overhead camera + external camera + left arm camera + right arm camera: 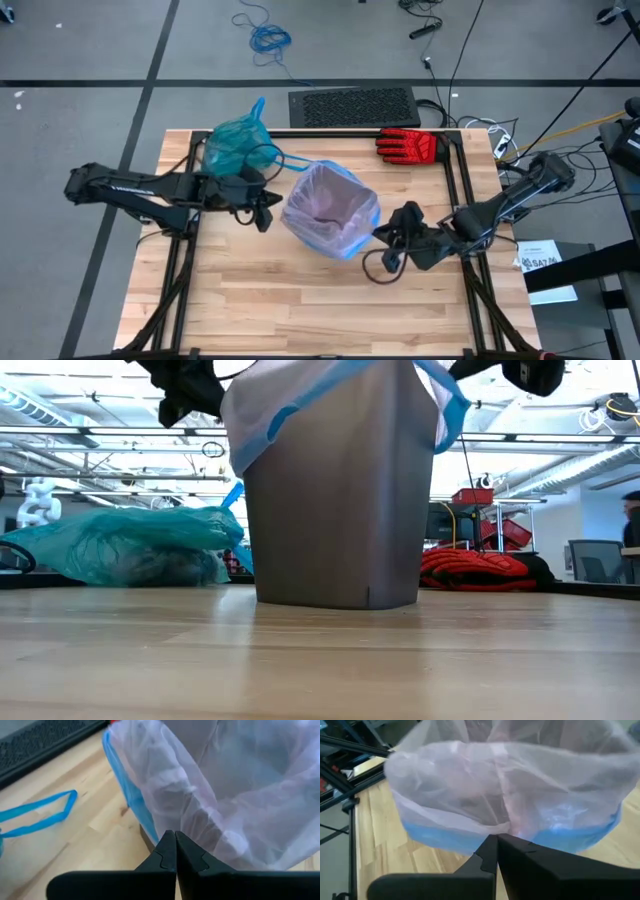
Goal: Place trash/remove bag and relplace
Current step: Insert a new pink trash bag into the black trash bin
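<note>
Behind, lying tied on the counter (pixel 300 300): teal bag (pixel 236 146), red glove (pixel 408 145). Flanking pink-lined bin (pixel 335 500), left gripper (pixel 175 851) and right gripper (pixel 497 851), jaws closed, gripping nothing.

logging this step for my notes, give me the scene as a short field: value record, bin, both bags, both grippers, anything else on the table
bin: grey bin upright mid-table
liner in bin: pale pink-lilac bag with blue edge, folded over the rim
removed bag: teal bag, filled, on the table at the far left, blue drawstring loose on the wood
left gripper: shut, at the bin's left rim
right gripper: shut, at the bin's right rim
other: red-and-black glove at the far edge
</note>
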Tool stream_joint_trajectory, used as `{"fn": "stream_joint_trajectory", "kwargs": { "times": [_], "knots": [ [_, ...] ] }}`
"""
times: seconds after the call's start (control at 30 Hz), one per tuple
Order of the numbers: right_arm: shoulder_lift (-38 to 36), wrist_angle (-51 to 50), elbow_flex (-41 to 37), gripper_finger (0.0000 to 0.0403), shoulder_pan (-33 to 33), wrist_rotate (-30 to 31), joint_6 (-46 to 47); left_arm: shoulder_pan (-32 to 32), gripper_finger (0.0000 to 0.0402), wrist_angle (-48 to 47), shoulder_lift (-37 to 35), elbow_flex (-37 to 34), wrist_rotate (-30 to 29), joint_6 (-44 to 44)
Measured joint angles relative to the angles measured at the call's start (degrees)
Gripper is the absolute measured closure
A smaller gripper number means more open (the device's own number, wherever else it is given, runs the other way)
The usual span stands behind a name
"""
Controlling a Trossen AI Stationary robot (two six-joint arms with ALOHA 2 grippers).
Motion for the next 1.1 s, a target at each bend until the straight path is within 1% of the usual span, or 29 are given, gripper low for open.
{"fn": "stream_joint_trajectory", "kwargs": {
  "times": [0.17,0.3,0.37,0.47,0.53,0.6,0.77,0.9,1.1],
  "knots": [
    [-2.7,-0.2,0.0,0.0403,0.0,0.0,-4.4,0.0,0.0402,-0.2,-2.3,0.0,-1.0,-0.1],
    [-3.0,-0.3,0.0,0.0403,-0.4,-0.1,-6.0,0.0,0.0402,-2.3,-2.7,0.1,-2.9,-0.4],
    [-2.8,1.4,0.0,0.0403,-0.9,-0.4,-6.7,0.0,0.0402,-3.3,-2.7,0.1,-3.0,-0.5],
    [-2.6,6.4,0.0,0.0403,-0.9,-0.5,-7.4,0.0,0.0402,-3.4,-2.7,0.1,-2.5,-0.9],
    [-2.3,7.5,0.1,0.0403,-0.9,-0.5,-8.6,0.0,0.0402,-3.4,-2.7,0.1,-2.5,-2.0],
    [-1.1,5.3,0.1,0.0403,-1.6,-0.6,-8.5,0.0,0.0402,-3.4,-2.7,0.1,-2.5,-2.0],
    [4.2,-0.7,0.1,0.0403,-4.2,-4.6,-5.1,0.0,0.0402,-3.4,-2.7,0.1,-2.6,-2.0],
    [8.1,-1.3,0.0,0.0403,-4.5,-5.0,-2.8,0.0,0.0402,-3.4,-2.7,0.1,-2.6,-2.0],
    [11.6,-1.0,0.0,0.0403,-4.6,-6.4,-0.7,0.1,0.0402,-3.4,-3.6,0.1,-3.7,-2.0]
  ]
}}
